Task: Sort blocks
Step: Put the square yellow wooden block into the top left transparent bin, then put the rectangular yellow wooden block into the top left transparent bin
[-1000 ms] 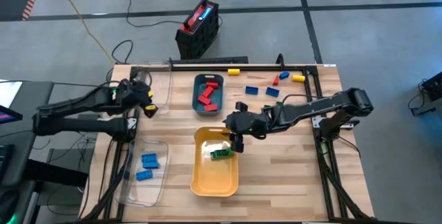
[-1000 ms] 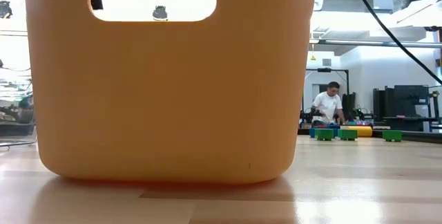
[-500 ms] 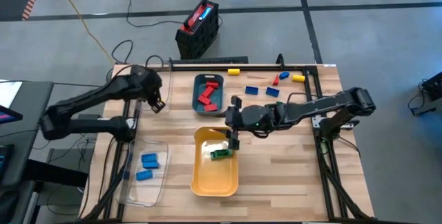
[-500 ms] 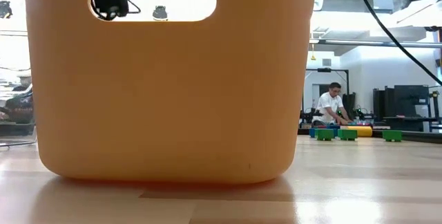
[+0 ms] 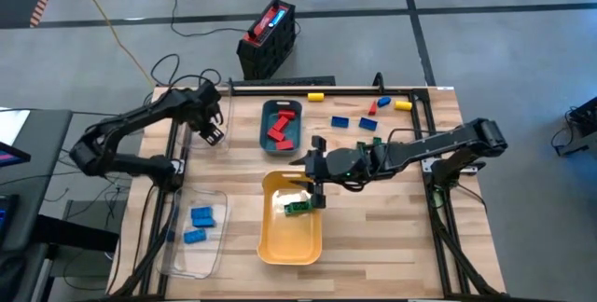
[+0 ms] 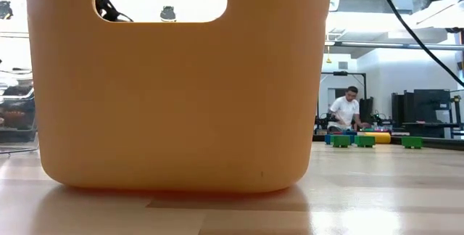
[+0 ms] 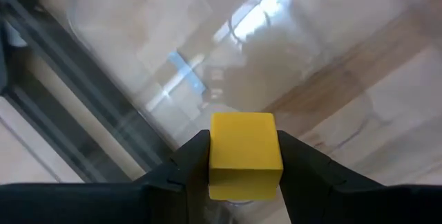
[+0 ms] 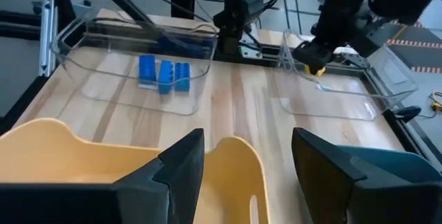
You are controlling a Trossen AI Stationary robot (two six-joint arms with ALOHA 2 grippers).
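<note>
Two dark arms work over the wooden bench [image 5: 392, 218]. The left gripper [image 5: 213, 135] hangs near the bench's far left corner, its fingers [image 7: 186, 172] clenched on a yellow block [image 7: 245, 155] above a clear tray [image 8: 338, 86]; the wrist view shows only the block's square face, so its long axis cannot be told. The right gripper [image 5: 315, 190] hovers at the far rim of the yellow tray [image 5: 289, 241] near the bench's middle, fingers [image 8: 183, 165] spread and holding nothing. A green block [image 5: 299, 208] lies in that tray, long axis running left to right. Red blocks [image 5: 280, 127] lie at mixed angles in the teal tray [image 5: 266, 139] just beyond. Three blue blocks [image 5: 199, 226] sit in a second clear tray [image 5: 182, 255] by the near left corner. Loose blocks [image 5: 373, 114] lie scattered toward the far right corner.
</note>
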